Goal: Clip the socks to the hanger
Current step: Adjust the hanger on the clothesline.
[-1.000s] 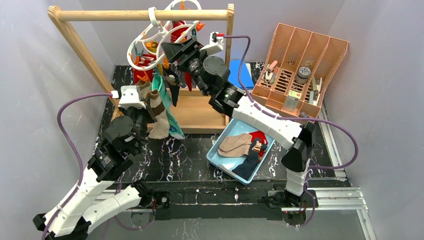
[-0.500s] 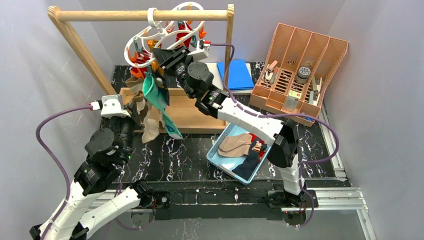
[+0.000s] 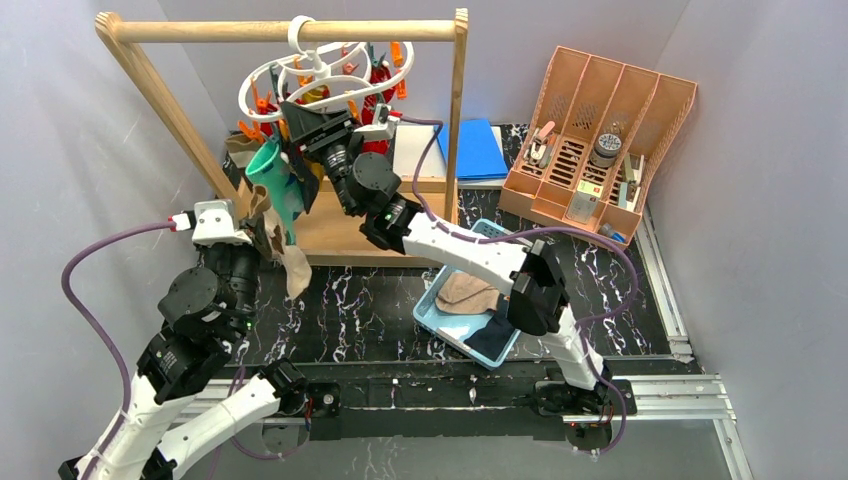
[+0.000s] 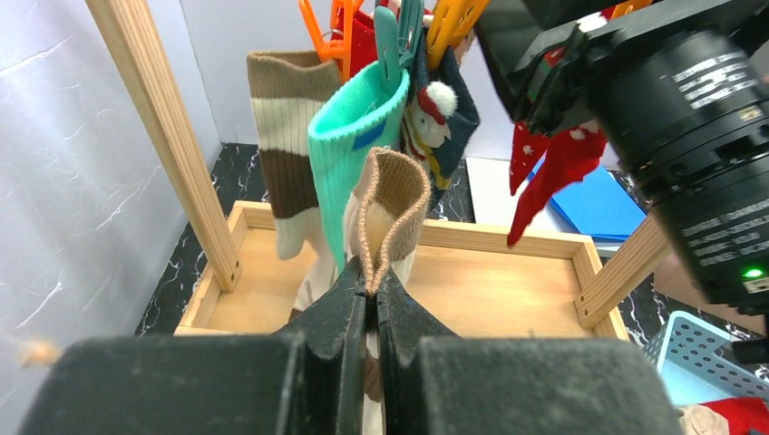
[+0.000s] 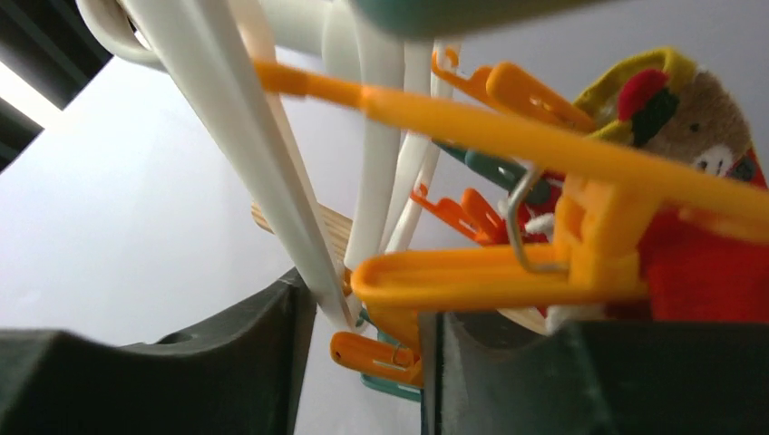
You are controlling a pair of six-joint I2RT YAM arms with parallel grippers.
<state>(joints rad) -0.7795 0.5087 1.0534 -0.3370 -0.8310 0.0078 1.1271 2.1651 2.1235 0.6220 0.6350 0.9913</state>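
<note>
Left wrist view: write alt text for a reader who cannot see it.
The left gripper, jaws shut, pinches a tan sock by its cuff. Behind it, a teal sock and a brown-striped sock hang from clips above a wooden tray.

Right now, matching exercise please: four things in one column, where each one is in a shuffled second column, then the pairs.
Things
1. tan sock
2. teal sock
3. navy sock
4. hanger

Places
A. hooked over the wooden rail
B. lying in the blue tray
C. pinched in the left gripper
D. hanging from a clip on the ring

Pairs: 1-C, 2-D, 3-B, 4-A
</note>
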